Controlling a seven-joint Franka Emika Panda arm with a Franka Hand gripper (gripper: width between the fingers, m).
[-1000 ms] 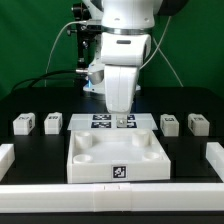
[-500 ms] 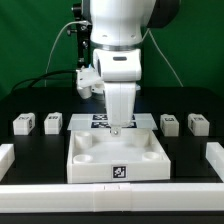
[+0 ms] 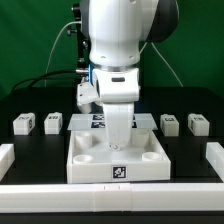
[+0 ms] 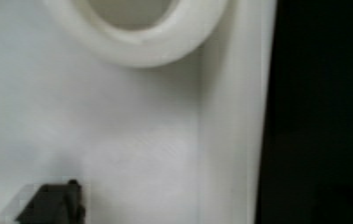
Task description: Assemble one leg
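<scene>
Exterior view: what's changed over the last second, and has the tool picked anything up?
The arm came toward the camera and down. The tool went from above the marker board to low over the white tray. Nothing is visibly taken hold of or let go. The tray and the four legs stayed where they were.

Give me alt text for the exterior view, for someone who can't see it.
A white robot arm holds its claw low over a white tray on a black table. Two small white legs sit on each side of the tray.
</scene>
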